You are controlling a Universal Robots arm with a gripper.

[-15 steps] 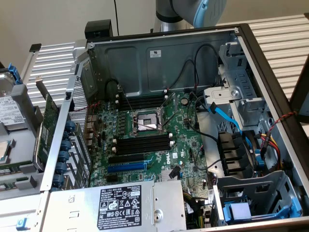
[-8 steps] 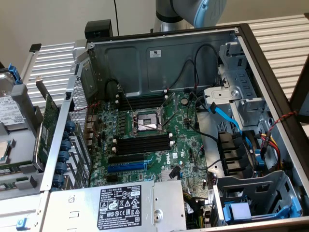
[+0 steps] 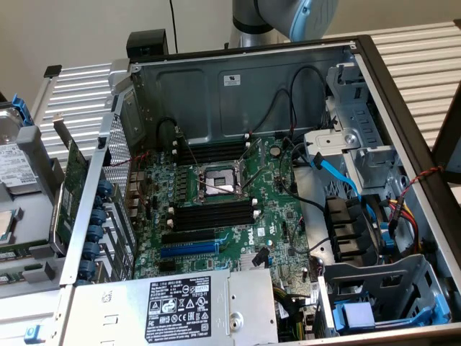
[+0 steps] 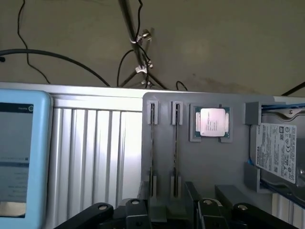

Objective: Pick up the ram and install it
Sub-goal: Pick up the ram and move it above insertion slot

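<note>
The gripper (image 4: 174, 213) is seen only at the edge of the wrist view, its jaws spread and nothing gripped between them, so the ram has not yet been taken up. It is held over a grey tray (image 4: 233, 157), and one ram (image 4: 175, 145) is lined up roughly between the jaws, presumably so that the thin board can be clamped across its flat faces. A second ram (image 4: 152, 145) is stood just beside it. Both sticks are kept on edge in clips at each end, which leaves their upper edges free to be grasped. Further along the same tray a processor (image 4: 212, 122) is laid flat in its own frame, and a hard drive (image 4: 279, 151) is seated at the far end in blue brackets. A tablet (image 4: 21, 157) is set to the other side, well apart from the tray. In the exterior view only part of the arm (image 3: 288, 16) is shown, behind the open case (image 3: 238, 90); the case is laid on its side so that the motherboard faces upward, and the black memory slots (image 3: 215, 213) near the socket (image 3: 216, 184) are seen empty, ready for a stick to be pressed in from above
</note>
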